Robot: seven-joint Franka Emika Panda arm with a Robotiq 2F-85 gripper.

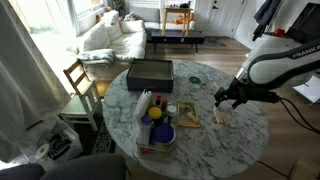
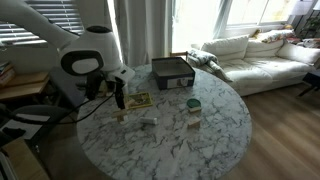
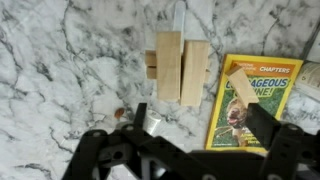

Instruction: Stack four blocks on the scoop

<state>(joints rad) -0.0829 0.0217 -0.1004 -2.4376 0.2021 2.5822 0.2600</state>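
In the wrist view, two long pale tan wooden blocks (image 3: 180, 68) lie side by side on the marble table, with the ends of two more blocks sticking out from under them on the left. A white strip, perhaps the scoop (image 3: 180, 15), runs out from under them towards the top edge. Another tan block (image 3: 241, 86) lies on a yellow book (image 3: 250, 105). My gripper (image 3: 200, 125) hovers above, open and empty, with its fingers apart below the blocks. It also shows in both exterior views (image 1: 225, 97) (image 2: 118, 95), with a block (image 1: 217, 117) just below it.
On the round marble table (image 1: 235, 140) stand a dark box (image 1: 150, 72), a blue-lidded tub (image 1: 158, 135), a bottle (image 1: 145, 103) and a small green item (image 2: 193, 105). A white object (image 2: 148, 121) lies near the book (image 2: 136, 100). A wooden chair (image 1: 80, 82) stands beside the table.
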